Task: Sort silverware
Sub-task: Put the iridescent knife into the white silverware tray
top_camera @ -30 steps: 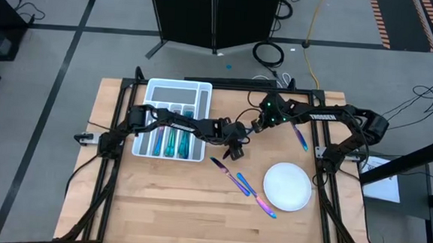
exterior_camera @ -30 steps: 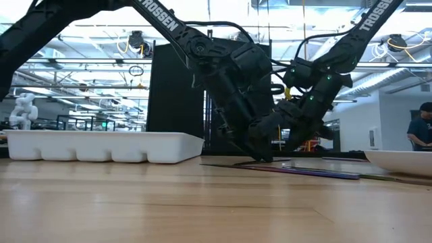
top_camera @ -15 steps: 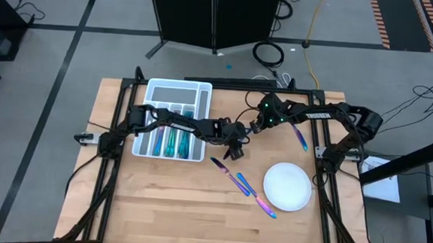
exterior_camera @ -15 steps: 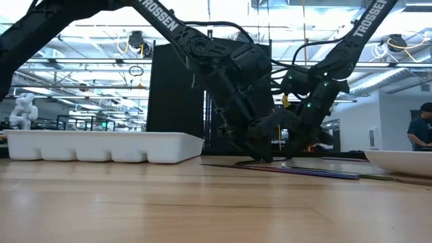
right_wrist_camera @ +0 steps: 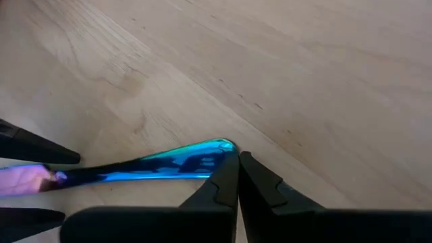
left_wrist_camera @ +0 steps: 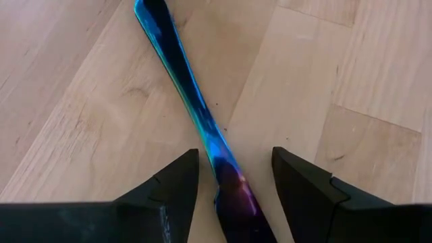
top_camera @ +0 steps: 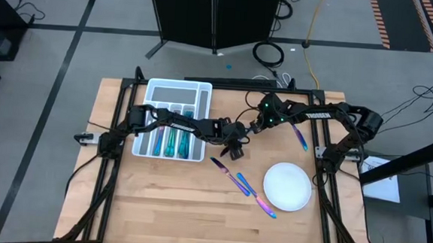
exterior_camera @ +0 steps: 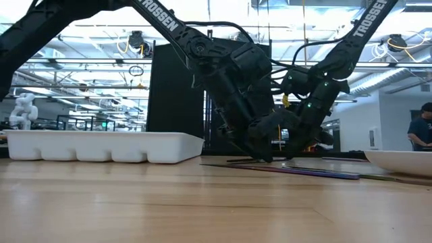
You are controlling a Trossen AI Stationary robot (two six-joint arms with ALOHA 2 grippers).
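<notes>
A rainbow-metal piece of silverware (left_wrist_camera: 202, 118) lies flat on the wooden table near its middle. My left gripper (left_wrist_camera: 233, 182) is open and low over it, one finger on each side of the shaft with a gap on both sides; it also shows in the high view (top_camera: 236, 148). My right gripper (right_wrist_camera: 237, 162) is shut, with its tips at the piece's rounded blue end; in the high view it is just to the far right of the left gripper (top_camera: 255, 128). Several more rainbow pieces (top_camera: 240, 183) lie loose on the table. My right gripper's shut fingertips (right_wrist_camera: 226, 177) meet the rounded blue end (right_wrist_camera: 219, 147) of the piece, coming slanting down from the table's far right. The piece lies flat on the table and runs from that end toward my left gripper's fingers.
The white divided tray (top_camera: 174, 96) with several rainbow pieces in it stands at the far left. The round white plate (top_camera: 288, 186) sits at the near right. One more piece (top_camera: 300, 136) lies near the right edge. Bare wood lies toward the near edge.
My right gripper has gone down a little, then has kept still. The piece on the table has kept its place.
</notes>
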